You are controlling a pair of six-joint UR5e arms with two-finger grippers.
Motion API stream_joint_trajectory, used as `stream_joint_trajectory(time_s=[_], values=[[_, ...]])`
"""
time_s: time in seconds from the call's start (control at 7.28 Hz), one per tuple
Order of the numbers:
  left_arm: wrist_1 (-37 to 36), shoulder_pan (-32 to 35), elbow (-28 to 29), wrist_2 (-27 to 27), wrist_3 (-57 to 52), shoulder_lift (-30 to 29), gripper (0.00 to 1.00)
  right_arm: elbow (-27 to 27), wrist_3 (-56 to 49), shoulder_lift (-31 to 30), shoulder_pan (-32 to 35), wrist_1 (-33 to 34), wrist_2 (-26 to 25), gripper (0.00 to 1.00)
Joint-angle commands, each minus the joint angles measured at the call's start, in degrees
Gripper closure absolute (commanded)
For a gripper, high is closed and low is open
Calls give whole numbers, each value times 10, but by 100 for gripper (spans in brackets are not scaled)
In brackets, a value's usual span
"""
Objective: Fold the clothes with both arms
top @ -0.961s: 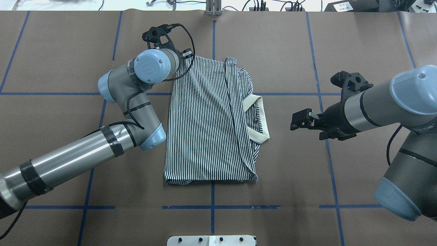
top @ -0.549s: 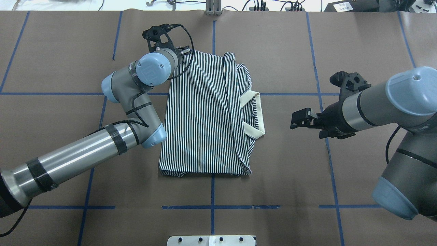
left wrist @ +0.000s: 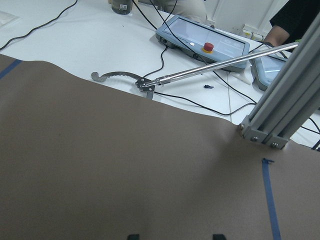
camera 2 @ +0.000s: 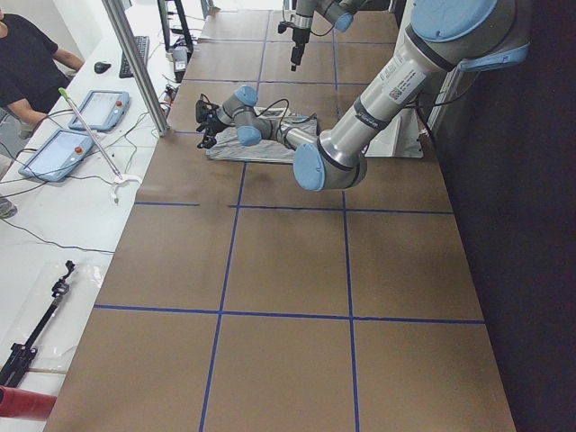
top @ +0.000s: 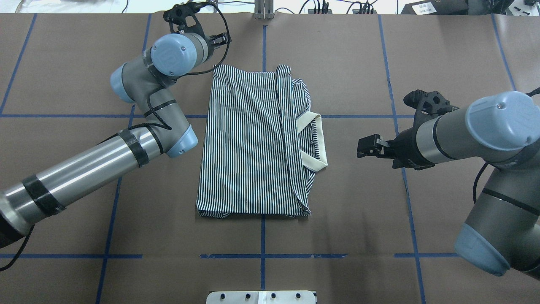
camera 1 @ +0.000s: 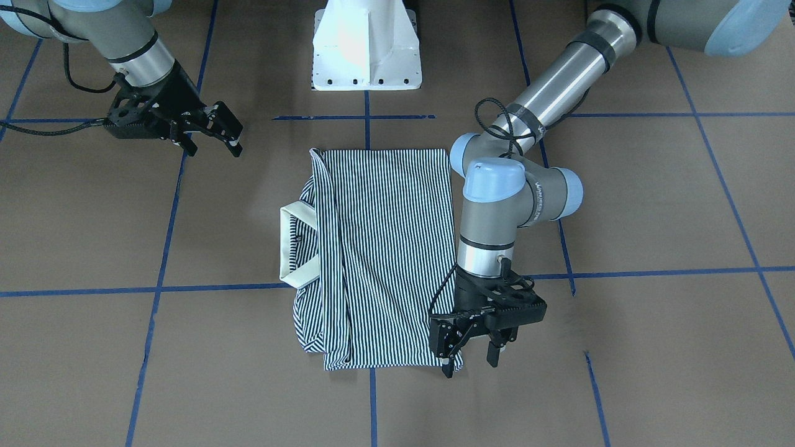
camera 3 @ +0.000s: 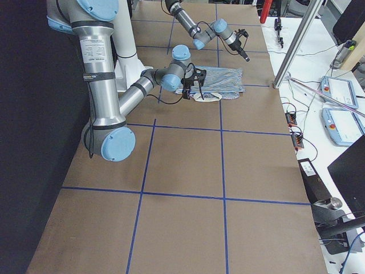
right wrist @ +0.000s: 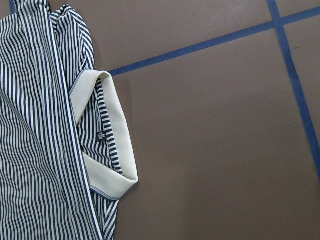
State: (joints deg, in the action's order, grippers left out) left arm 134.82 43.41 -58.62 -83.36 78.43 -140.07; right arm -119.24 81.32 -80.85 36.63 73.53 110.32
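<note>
The striped polo shirt (top: 249, 143) lies folded into a tall rectangle at the table's middle, its cream collar (top: 314, 143) sticking out on the robot's right side. My left gripper (top: 219, 40) hovers open just past the shirt's far left corner, off the cloth. In the front-facing view the left gripper (camera 1: 469, 363) shows spread fingers with nothing between them. The left wrist view shows bare table and two fingertips (left wrist: 132, 236) apart. My right gripper (top: 363, 148) stands open to the right of the collar (right wrist: 115, 165), clear of it.
The white pedestal base (camera 1: 366, 49) stands at the near edge. An aluminium post (left wrist: 280, 105), cables, a metal grabber rod (left wrist: 200, 70) and teach pendants (left wrist: 202, 42) lie beyond the far edge. A person (camera 2: 27, 63) sits at the side bench. Blue tape lines cross the brown table.
The left gripper first dragged the shirt a little to the left and away from the robot. It then let go of the far left corner and moved off toward the far edge. The right arm barely moved.
</note>
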Motion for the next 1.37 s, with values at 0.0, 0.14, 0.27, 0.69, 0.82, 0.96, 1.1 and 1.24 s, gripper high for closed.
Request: stream_joint_trajectory(time_s=[0.0,0.14,0.27,0.69,0.82,0.96,1.1,1.24], values=[[-57,12,-50,-87,-1,23,0,31,-1,35,-53,6,-72,0],[-102,12,-125,-108,-6,70,0,57,-5,73,-66,39,-84,0],[-152,12,-200,-136,-55,106,0,76,-8,136,-84,120,-108,0],[-195,12,-302,-137,-71,168,0,153,-19,252,-154,216,-174,0],[-195,12,-302,-138,-71,169,0,180,-31,283,-163,258,-172,0],[-195,12,-302,-138,-71,170,0,199,-89,304,-167,295,-171,0],[-194,12,-302,-138,-71,170,0,207,-144,301,-167,305,-167,0],[-194,11,-302,-138,-70,170,0,211,-177,299,-167,305,-166,0]])
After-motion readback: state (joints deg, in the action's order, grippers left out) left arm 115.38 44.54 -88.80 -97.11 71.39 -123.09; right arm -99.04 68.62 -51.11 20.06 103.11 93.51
